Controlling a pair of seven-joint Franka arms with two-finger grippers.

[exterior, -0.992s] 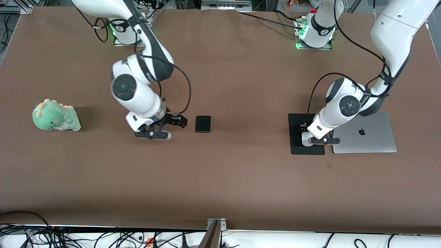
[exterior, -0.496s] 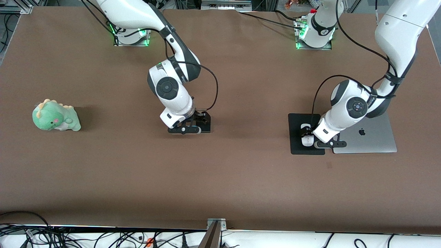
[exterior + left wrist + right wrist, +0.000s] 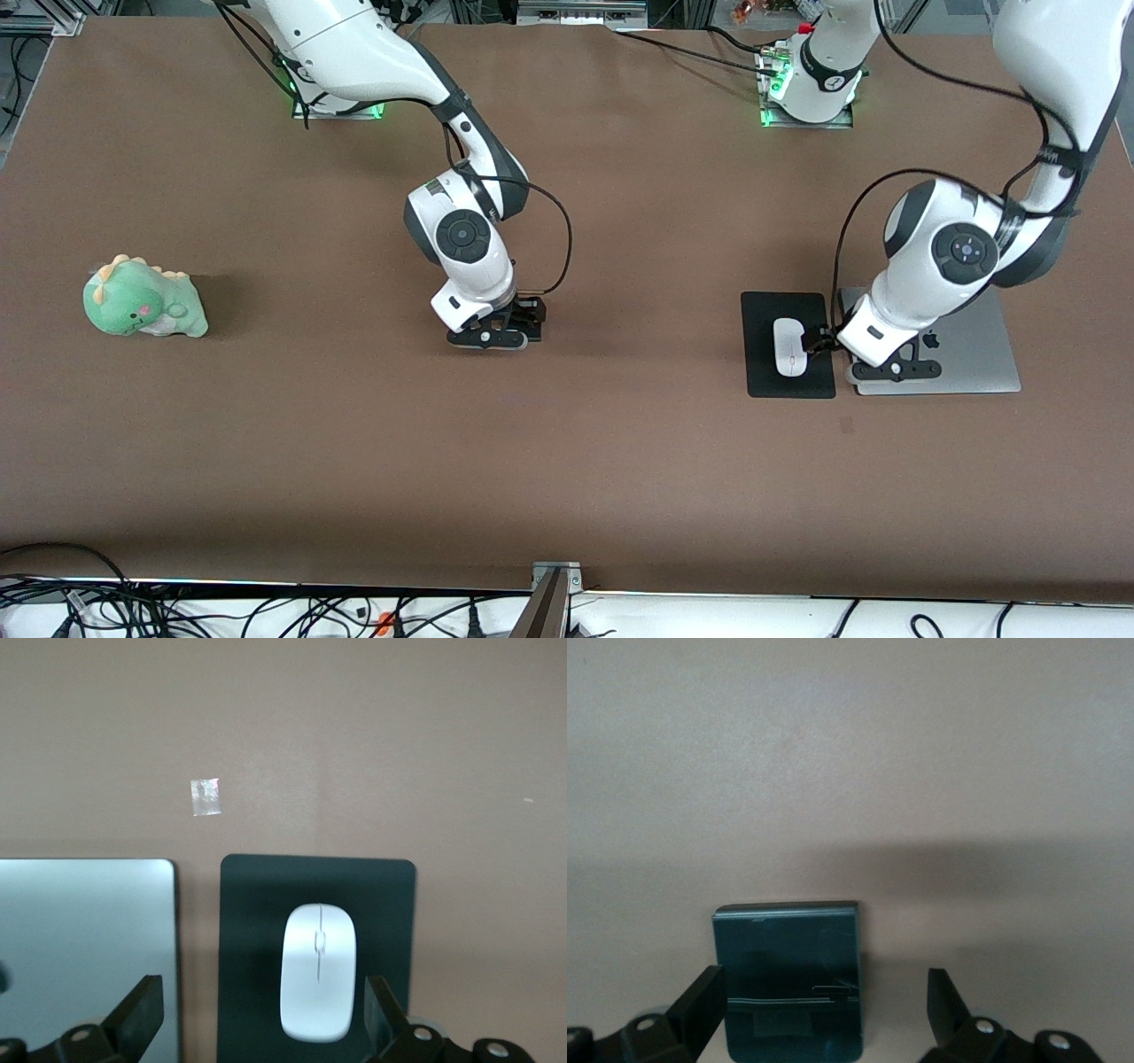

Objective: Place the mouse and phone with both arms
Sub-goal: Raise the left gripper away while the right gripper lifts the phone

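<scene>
Both tools spread wide, nothing held; mouse on pad, phone on desk mid-span.

Left tool [image 3: 873,365] hangs over the pad/laptop seam. Mouse [image 3: 788,346] lies flat on the pad [image 3: 760,372], pad margin on all sides; laptop [image 3: 983,354] sits just beside the pad toward the left arm's end. Right tool [image 3: 496,332] is low over the phone [image 3: 793,974], which the front view mostly hides under the wrist. Plush dino [image 3: 142,299] well apart; bare desk [image 3: 620,470] w/ wide room nearer the camera.
</scene>
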